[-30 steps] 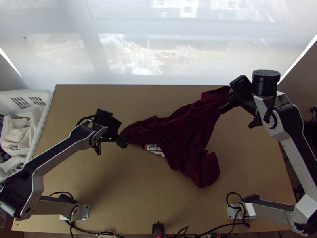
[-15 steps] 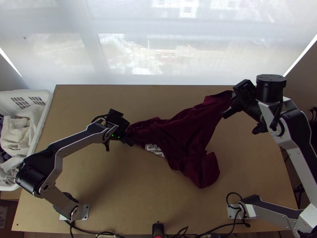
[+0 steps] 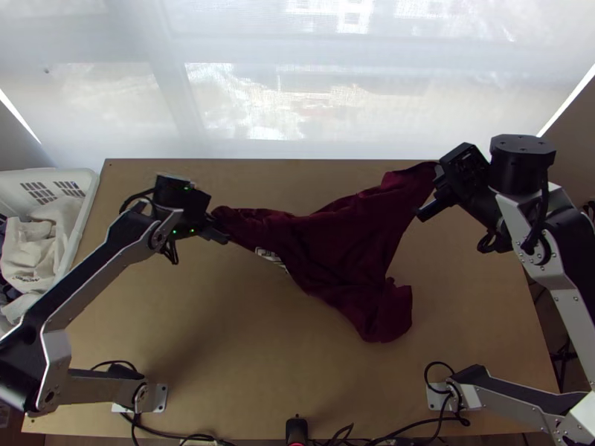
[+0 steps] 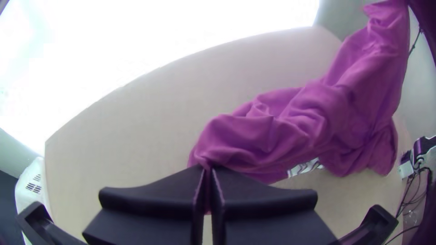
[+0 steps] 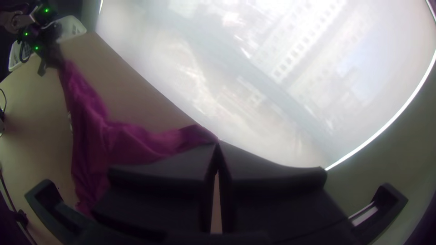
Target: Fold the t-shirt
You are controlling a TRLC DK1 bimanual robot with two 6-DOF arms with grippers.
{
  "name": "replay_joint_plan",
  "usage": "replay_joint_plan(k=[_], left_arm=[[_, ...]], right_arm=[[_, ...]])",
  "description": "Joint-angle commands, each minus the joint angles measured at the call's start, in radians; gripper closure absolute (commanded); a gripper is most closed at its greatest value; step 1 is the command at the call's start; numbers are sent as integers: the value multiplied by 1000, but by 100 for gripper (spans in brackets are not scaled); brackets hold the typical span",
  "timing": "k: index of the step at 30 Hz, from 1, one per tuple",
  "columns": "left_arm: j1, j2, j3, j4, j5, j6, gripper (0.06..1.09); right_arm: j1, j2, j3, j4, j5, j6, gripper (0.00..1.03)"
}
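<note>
At the left edge of the top view stands a white plastic basket (image 3: pixel 88 204) with a smooth rounded rim and rows of small slots cut through its far wall. Loose, rumpled off-white cloths (image 3: pixel 44 241) are heaped inside it, with some dark fabric (image 3: pixel 7 281) along the left side of the pile. The basket's slotted wall also shows at the lower left of the left wrist view.

The dark maroon t-shirt (image 3: pixel 342 241) lies across the middle and right of centre of the light wooden table (image 3: pixel 223 364), soft and matte, drawn out slantwise between the two grippers. It is gathered in long creases rather than spread flat; a rounded lobe with a small peak lies towards the lower right, and a patch of white print (image 3: pixel 270 256) shows on its lower left edge.

The left gripper (image 3: pixel 216 229), left of centre, has its wide flat black fingers pressed together on the bunched left end of the shirt; in its wrist view, a scrap of cloth peeks out beneath them. The right gripper (image 3: pixel 439 192), at the upper right, has its fingers closed at the tips on the shirt's upper right corner, which narrows to a thin point there in the right wrist view.
</note>
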Motion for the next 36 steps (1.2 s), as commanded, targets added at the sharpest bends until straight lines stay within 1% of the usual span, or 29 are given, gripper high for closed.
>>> replay_joint_plan(k=[1,8,13,19,24,30,33,36], left_arm=[[41,-176,138,-96,10,-23,105],[122,-246,379,-207,10,-24,105],[205,-251,559,-253,10,-10,105],[297,-252,715,-271,10,-14,105],[389,-255,827,-271,9,-38,105],[505,-254,959,-253,10,-58,105],[573,-254,1014,-236,7,-95,105],[634,-265,1036,-207,7,-116,105]], right_arm=[[90,2,45,-16,16,-11,100],[217,28,122,-19,63,-49,100],[323,69,217,-10,119,-120,100],[457,148,344,13,169,-196,100],[523,214,458,91,211,-242,100],[629,290,571,201,261,-359,100],[664,338,630,243,266,-419,100],[695,379,666,283,267,-460,100]])
